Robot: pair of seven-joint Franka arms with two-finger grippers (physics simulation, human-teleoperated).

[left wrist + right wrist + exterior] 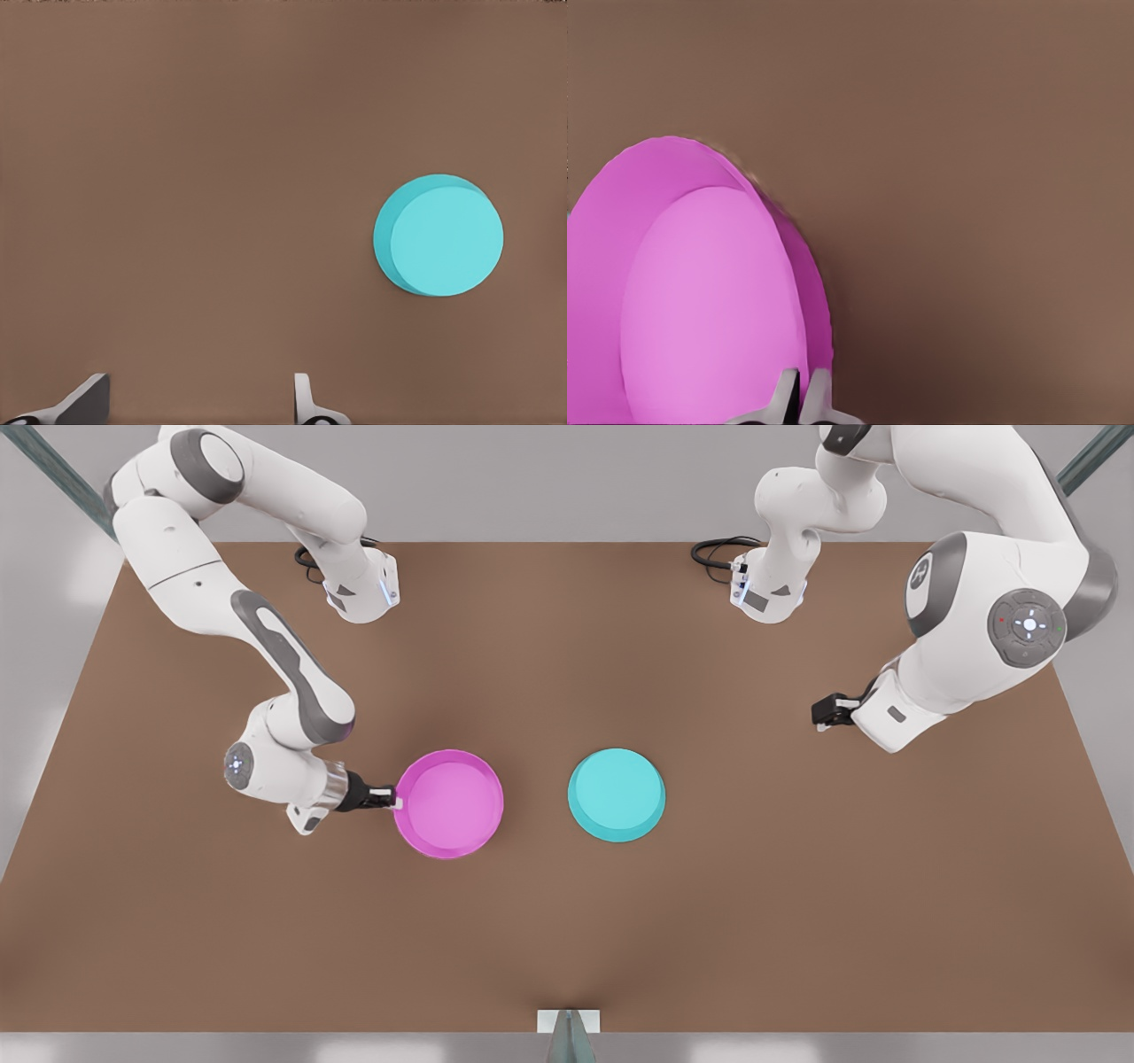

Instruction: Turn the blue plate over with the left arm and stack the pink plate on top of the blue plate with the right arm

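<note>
With the right gripper pinched on the pink plate rim beside the blue plate, that edge-only hold may slip or tilt while lifted; left gripper waits open, well apart.

Only the blue plate lay on the desk: pink plate held up at the front view's left, blue plate well apart at its right.

The pink plate runs off the right wrist view's edge — rim cut short.

No readable text, labels, brands or numbers appear on anything in these views
</note>
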